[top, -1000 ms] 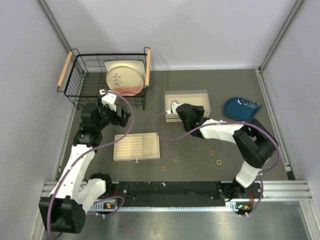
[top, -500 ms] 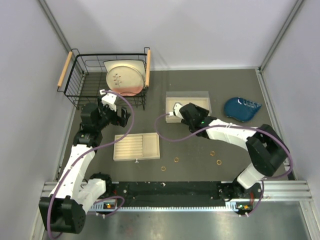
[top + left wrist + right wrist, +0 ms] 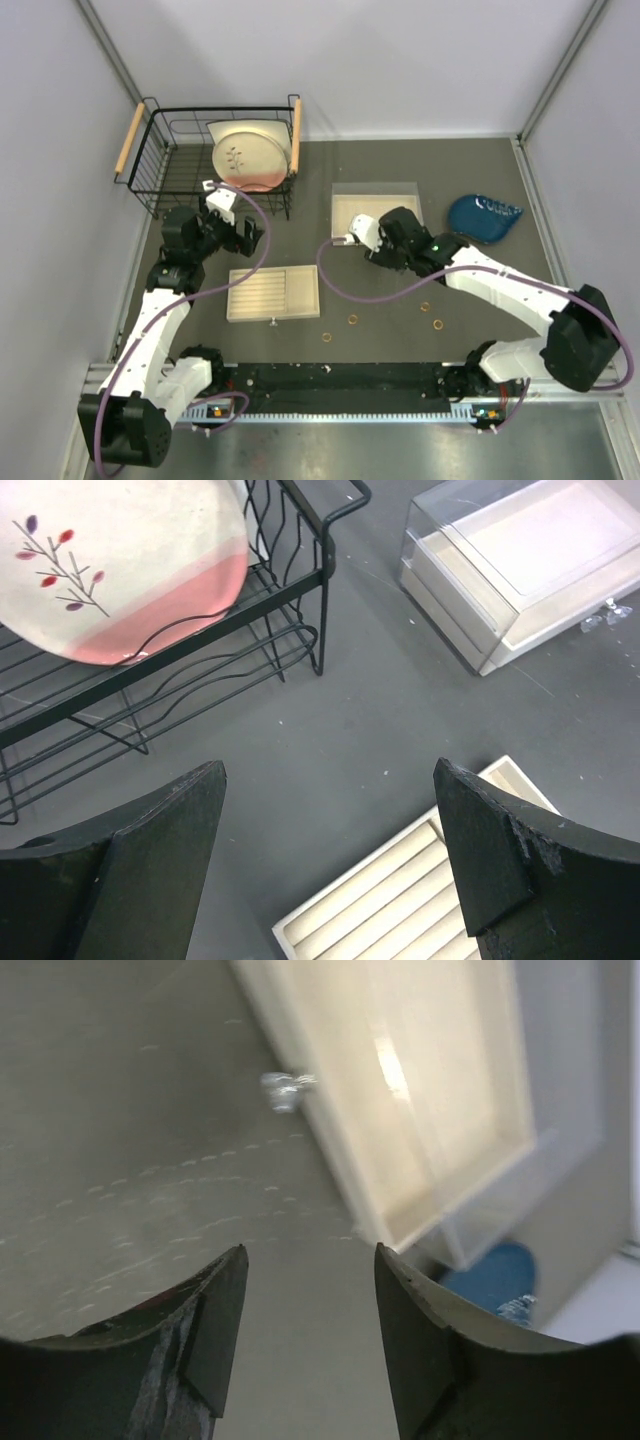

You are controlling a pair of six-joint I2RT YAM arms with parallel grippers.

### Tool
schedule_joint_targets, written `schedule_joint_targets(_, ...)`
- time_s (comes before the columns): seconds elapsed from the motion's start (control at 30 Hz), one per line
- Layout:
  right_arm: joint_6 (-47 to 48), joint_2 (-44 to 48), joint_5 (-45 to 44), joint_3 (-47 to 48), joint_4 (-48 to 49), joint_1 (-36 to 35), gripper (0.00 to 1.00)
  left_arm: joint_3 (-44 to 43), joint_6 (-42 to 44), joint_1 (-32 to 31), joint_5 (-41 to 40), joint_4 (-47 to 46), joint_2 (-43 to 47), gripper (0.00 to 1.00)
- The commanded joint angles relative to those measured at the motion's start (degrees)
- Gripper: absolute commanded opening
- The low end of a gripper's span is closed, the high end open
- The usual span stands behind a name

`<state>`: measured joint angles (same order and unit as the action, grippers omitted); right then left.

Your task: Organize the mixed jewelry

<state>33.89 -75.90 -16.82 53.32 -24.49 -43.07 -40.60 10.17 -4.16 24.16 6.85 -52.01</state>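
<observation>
Several tiny gold rings lie on the dark table near the front: one [image 3: 352,320], one [image 3: 327,337], one [image 3: 425,306] and one [image 3: 438,325]. I see no silver hoop. The beige ridged tray [image 3: 273,293] lies left of them, and its corner shows in the left wrist view [image 3: 400,900]. My left gripper [image 3: 243,236] is open and empty, above the table between the basket and the tray. My right gripper [image 3: 368,250] is open and empty, just in front of the clear-lidded box [image 3: 376,208], far from the rings.
A black wire basket [image 3: 165,170] holding a cream and pink plate [image 3: 248,155] stands at the back left. A blue dish [image 3: 484,215] lies at the right. The box's small clear knob [image 3: 285,1088] shows in the right wrist view, which is blurred.
My right arm has swung to the right and its gripper has drawn back from the box's front towards the near side. The left arm has not moved.
</observation>
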Motion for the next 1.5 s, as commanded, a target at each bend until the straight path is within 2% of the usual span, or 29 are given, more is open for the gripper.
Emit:
schedule_joint_targets(0.0,-4.26,2.42,22.38,2.66,-12.4,-0.44,0.53,-1.24,1.69,0.03,4.22,0.09,0.59,0.91)
schedule_joint_targets(0.07,-5.85,1.55,28.65,2.67,-13.12,-0.61,0.51,-1.15,1.34,0.03,4.4,0.18,0.42,0.91)
schedule_joint_targets(0.27,-8.49,-2.93,39.47,3.28,-13.22,-2.02,0.47,-1.59,-0.15,0.03,0.54,-0.34,-0.2,0.91)
schedule_joint_targets(0.47,-10.33,-7.59,42.74,4.42,-11.73,-6.67,0.43,-1.59,-0.42,0.03,-3.76,-0.88,-0.64,0.91)
schedule_joint_targets(0.63,-12.35,-10.14,40.99,3.72,-8.21,-10.63,0.41,-1.68,-0.86,0.03,-7.28,-1.49,-1.08,0.91)
schedule_joint_targets(0.8,-15.16,-14.09,35.28,4.33,-5.75,-14.84,0.38,-1.85,-1.47,0.21,-10.53,-1.93,-1.78,0.91)
schedule_joint_targets(1.13,-20.44,-18.49,24.48,6.97,-3.81,-17.66,0.37,-2.73,-2.88,1.35,-13.35,-2.11,-2.57,0.91)
schedule_joint_targets(1.47,-21.76,-20.6,20.77,8.2,-5.12,-18.81,0.36,-3.08,-2.88,1.53,-13.09,-1.93,-2.57,0.91)
